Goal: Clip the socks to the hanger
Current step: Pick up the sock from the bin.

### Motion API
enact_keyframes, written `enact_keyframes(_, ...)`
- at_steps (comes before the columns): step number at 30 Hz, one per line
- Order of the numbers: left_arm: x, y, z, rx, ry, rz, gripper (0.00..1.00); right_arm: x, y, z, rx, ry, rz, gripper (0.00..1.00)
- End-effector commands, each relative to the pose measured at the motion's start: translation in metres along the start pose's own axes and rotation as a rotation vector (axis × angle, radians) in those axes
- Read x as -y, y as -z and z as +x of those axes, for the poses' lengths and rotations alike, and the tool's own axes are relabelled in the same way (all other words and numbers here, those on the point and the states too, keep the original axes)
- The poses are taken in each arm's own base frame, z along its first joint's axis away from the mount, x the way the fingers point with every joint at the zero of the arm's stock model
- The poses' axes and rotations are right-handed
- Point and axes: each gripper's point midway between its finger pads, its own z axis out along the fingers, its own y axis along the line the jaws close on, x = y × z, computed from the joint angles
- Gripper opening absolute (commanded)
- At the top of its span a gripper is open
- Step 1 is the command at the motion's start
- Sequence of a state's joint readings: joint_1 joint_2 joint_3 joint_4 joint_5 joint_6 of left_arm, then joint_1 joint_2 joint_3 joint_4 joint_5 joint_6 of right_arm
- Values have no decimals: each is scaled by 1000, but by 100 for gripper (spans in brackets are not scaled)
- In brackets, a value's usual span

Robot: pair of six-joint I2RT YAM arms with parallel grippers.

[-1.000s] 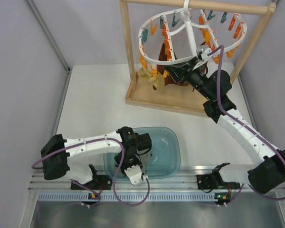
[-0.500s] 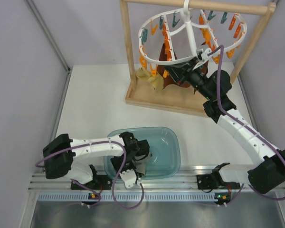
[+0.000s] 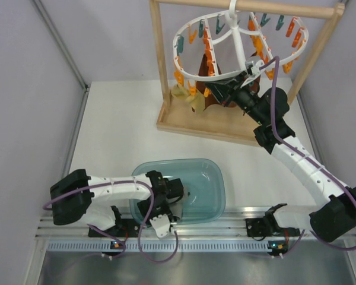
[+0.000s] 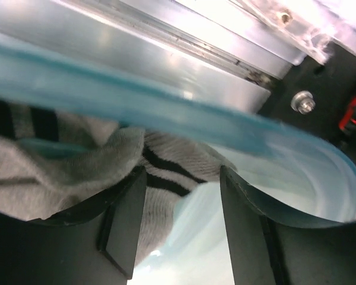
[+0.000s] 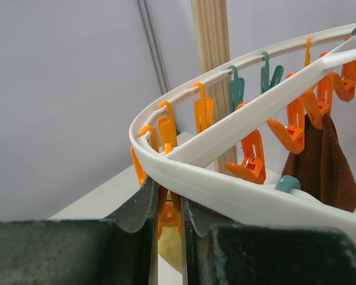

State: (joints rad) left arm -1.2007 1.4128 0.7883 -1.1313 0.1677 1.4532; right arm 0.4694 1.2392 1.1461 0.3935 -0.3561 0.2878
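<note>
- Step in hand: picking a sock from the tub (image 3: 212,176) while the other arm readies a clip at the hanger (image 3: 184,34).
- Left gripper (image 4: 181,178): reaches into the tub at its near wall. The jaws stand apart, released, with the striped cuff of a grey sock (image 4: 65,160) lying between them and against one finger. Nothing is pinched yet.
- Right gripper (image 5: 168,209): clenched on an orange clip (image 5: 169,221) that hangs under the hanger's white ring, on the side toward the rack post (image 3: 160,59).
- Socks: the grey sock lies bunched against the tub's near wall. A yellow sock (image 3: 187,98) already hangs from the hanger, beside a brown sock (image 5: 323,166).
- Next move, as judged: the left jaws must close on the cuff itself, not the tub rim, then lift the sock clear and carry it up to the held clip. The soft fabric may slip if only an edge is caught.
- Change from the earlier frames: the left arm has drawn back toward the tub's near edge and dipped lower. The right arm and hanger are unchanged.
</note>
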Motion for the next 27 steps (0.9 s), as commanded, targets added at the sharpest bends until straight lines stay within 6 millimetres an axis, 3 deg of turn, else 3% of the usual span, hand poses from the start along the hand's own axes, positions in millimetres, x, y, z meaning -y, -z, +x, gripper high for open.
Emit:
enact_keyframes(1,-23,-5,-5,25,-58,-130,57,-7,-3,-12,26,26,-16,0)
enact_keyframes(7,-30,-15,-7,48,-58,-144,39,-5,-4,-10,22,23,-12,0)
enact_keyframes(8,-32,-14,-11,69,-56,-148,28,-5,-4,-11,24,23,-12,0)
enact_keyframes(9,-32,-13,-13,77,-50,-145,23,-6,-5,-10,21,20,-13,0)
enact_keyframes(11,-29,-7,-18,103,-31,-133,11,-6,-4,-11,22,24,-13,0)
enact_keyframes(14,-38,27,-32,148,6,-173,0,-5,-4,-13,25,27,-11,0)
enact_keyframes(21,-32,90,-58,254,73,-216,0,-6,-4,-17,35,23,-8,0)
enact_keyframes(27,-52,127,-51,266,182,-349,0,-5,-3,-19,41,16,-3,0)
